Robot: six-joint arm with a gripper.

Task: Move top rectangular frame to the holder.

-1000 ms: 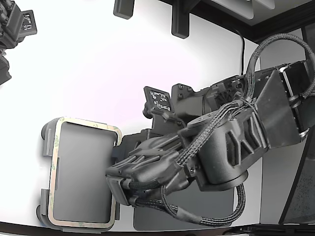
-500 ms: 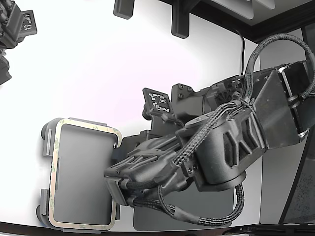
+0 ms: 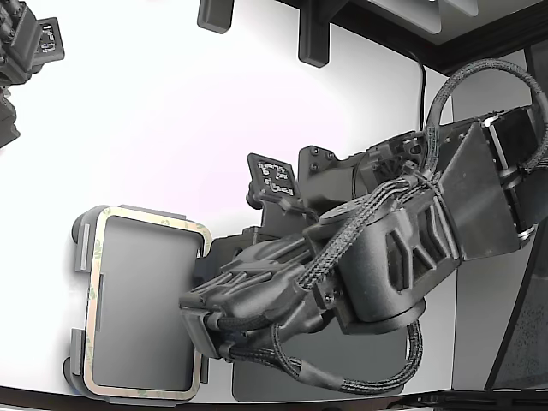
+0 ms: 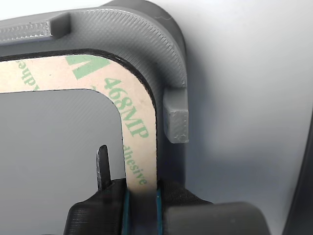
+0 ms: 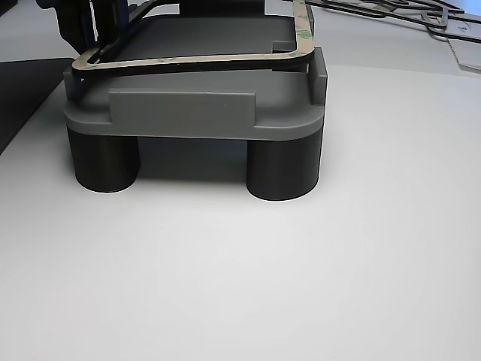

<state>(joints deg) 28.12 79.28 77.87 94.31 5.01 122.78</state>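
Observation:
The top rectangular frame [image 3: 151, 217] is a thin beige outline with green print. It lies over the light grey holder [image 3: 80, 249] at the exterior view's lower left, inside the raised tabs. My gripper [image 3: 199, 330] is shut on the frame's side nearest the arm. In the wrist view the frame's strip [image 4: 133, 120] runs between my two fingertips [image 4: 142, 198], and the holder's rounded corner and a tab [image 4: 164, 46] lie beyond it. The other view shows the frame [image 5: 195, 59] atop the holder [image 5: 188, 120] on its round feet, with my gripper [image 5: 94, 22] at the frame's left edge.
A flat dark grey mat [image 3: 342, 372] lies under my arm. A second arm [image 3: 26, 51] hangs at the exterior view's upper left. Black brackets [image 3: 312, 38] stand at the table's far edge. Thin dark outlines [image 5: 406, 11] lie behind the holder in the other view.
My gripper and forearm have crept slightly toward the exterior view's left. The frame stays on the holder, still gripped.

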